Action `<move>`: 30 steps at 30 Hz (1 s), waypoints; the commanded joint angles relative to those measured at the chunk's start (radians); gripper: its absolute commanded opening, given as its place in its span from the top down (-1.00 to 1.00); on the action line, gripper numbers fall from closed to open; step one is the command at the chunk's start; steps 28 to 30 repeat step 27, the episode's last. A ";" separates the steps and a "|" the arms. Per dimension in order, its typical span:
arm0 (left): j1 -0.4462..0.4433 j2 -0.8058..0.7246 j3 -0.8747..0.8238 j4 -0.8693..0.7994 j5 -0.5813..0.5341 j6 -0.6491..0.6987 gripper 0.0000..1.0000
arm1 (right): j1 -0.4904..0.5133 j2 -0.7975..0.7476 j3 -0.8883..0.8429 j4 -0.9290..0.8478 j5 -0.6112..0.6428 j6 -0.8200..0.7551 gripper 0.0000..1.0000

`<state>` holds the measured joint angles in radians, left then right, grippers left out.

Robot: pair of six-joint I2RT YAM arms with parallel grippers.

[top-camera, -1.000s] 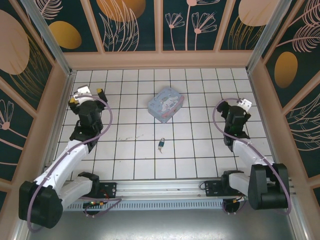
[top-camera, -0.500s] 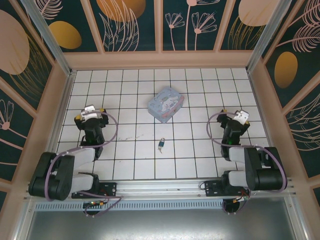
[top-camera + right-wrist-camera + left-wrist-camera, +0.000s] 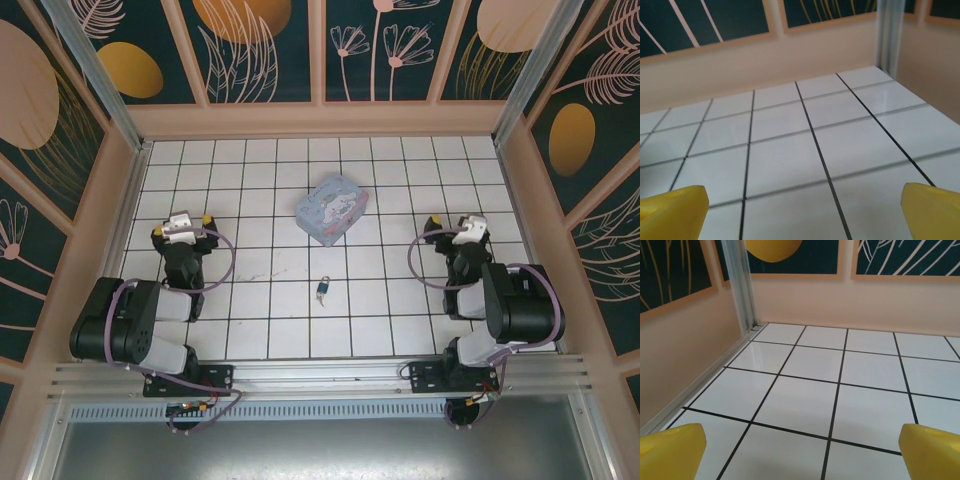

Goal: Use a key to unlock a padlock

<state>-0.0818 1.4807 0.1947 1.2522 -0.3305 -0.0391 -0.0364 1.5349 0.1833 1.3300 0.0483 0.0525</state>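
The left hand (image 3: 183, 224) is standing wide open, its yellow fingertips (image 3: 670, 450) gripping nothing. The right hand (image 3: 460, 228) is gaping just as wide and is equally empty. Between them, nearer the arm bases, the tiny brass-gold and bluish-dark metal padlock (image 3: 322, 291) is lying on the white black-gridded surface (image 3: 250, 320), its long axis running roughly near-to-far. Neither hand is clearly closer. A pale blue cartoon-printed box (image 3: 332, 208) is sitting beyond it. The overhead view is placing the padlock, while both wrist cameras are facing the far wall (image 3: 865, 305). Whether a key is lying with the padlock is too small to tell.
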 commanded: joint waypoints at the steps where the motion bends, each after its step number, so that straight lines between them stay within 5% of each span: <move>1: 0.022 0.062 0.003 0.137 0.093 -0.013 -0.98 | -0.017 0.005 0.038 -0.059 -0.087 -0.017 -0.97; 5: 0.067 0.044 0.052 0.001 0.168 -0.044 -0.98 | -0.019 0.006 0.047 -0.076 -0.088 -0.017 -0.97; 30: 0.075 0.039 0.039 0.027 0.180 -0.042 -0.98 | 0.003 0.006 0.054 -0.087 -0.028 -0.032 -0.97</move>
